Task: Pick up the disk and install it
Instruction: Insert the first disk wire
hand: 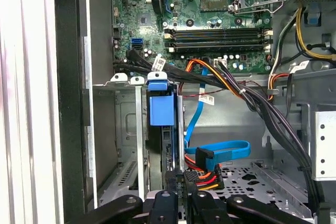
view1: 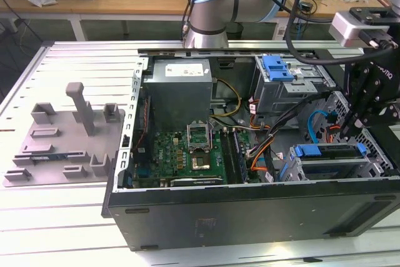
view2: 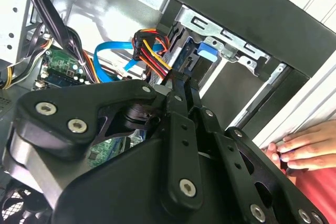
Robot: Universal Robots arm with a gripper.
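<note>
My exterior view looks down over the whole open computer case [view1: 250, 214], both wrist views close inside it, sharing the drive cage [hand: 126, 129] [view2: 236, 45].

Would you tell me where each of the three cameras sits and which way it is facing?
Exterior view: off the arm, looking down into the computer case on the table; arm behind it, gripper at the exterior view's right.
First wrist view: on the wrist, facing past the gripper at the disk in its bay, motherboard beyond.
Second wrist view: on the wrist, facing along the gripper's linkage toward the bay; a person's hand by the case's edge.
Shared: both wrist views show the gripper and blue cable.
</note>
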